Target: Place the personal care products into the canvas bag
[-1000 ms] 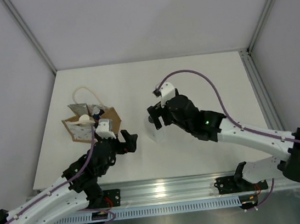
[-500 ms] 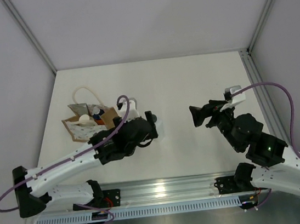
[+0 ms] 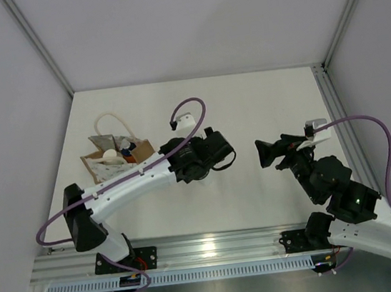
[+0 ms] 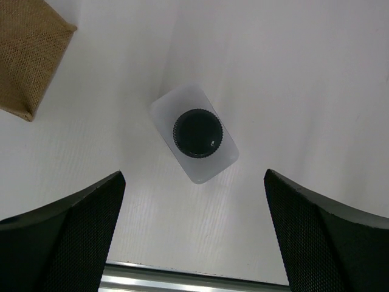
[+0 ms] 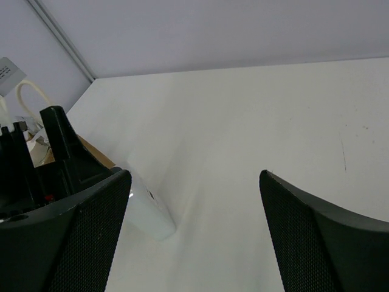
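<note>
The bottle is seen upright on the surface, untouched between the spread fingers of the left end effector. From above, the bag is found at that end effector's 9 o'clock. The right end effector is held open and empty.

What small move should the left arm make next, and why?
Probably lower the left gripper straight down and close on the translucent white bottle: it stands upright on the table, centred between the open fingers, outside the canvas bag.
</note>
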